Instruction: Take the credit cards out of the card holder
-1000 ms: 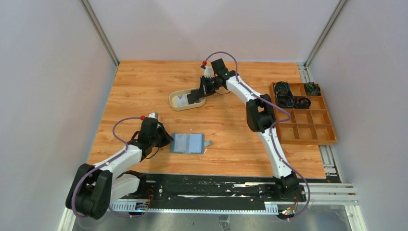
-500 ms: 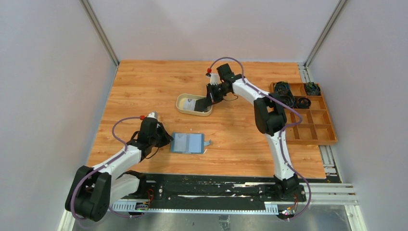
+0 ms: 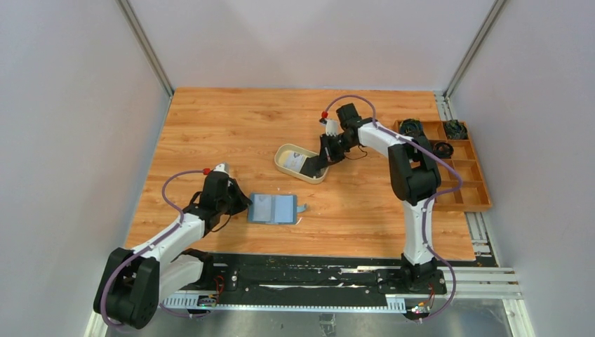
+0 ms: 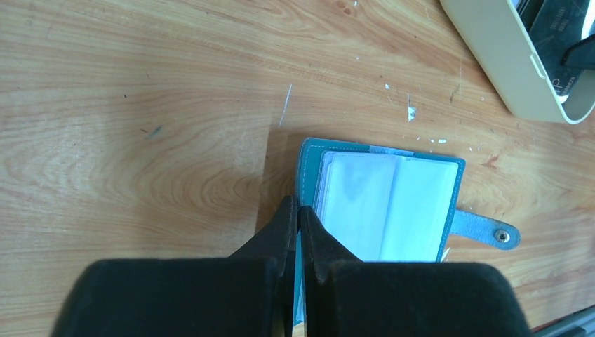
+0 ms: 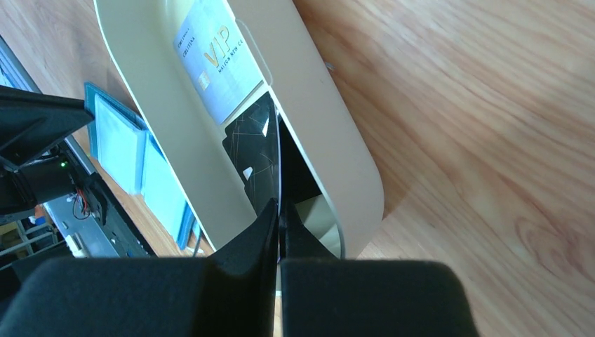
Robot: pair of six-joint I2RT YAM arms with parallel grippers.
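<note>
Teal holder (image 3: pixel 275 208) lies opened flat on the tabletop (image 3: pixel 210 133), near the arm bases. Its long axis runs left to right and its snap tab (image 4: pixel 491 233) points right. We see the left pincer (image 4: pixel 299 210) with fingers together, clamped on the holder's left border; a sliver of teal shows between them. The right pincer (image 5: pixel 278 210) is well apart from the holder, farther back and to the right, with its tips inside the right-hand end of the beige tray (image 5: pixel 330 126). As far as the wrist view shows, its fingers are pressed together on the edge of a black card (image 5: pixel 249 151), which stands tilted inside the tray. A white card (image 5: pixel 214 60) lies flat on the tray floor beside it.

We judge that the coming move turns on one relation. From the right pincer the holder lies toward the bases and to the left, whereas the left arm is the nearer and already pins it. Once the black card is let go, the right arm would have to come across to the holder's open face.

Hard to make out: the holder's pale sleeves (image 4: pixel 386 207) look milky, and we cannot tell whether any card remains in them. The left pincer's own fingers hide the holder's near left corner, and the right wrist view cuts off the tray's far end.
</note>
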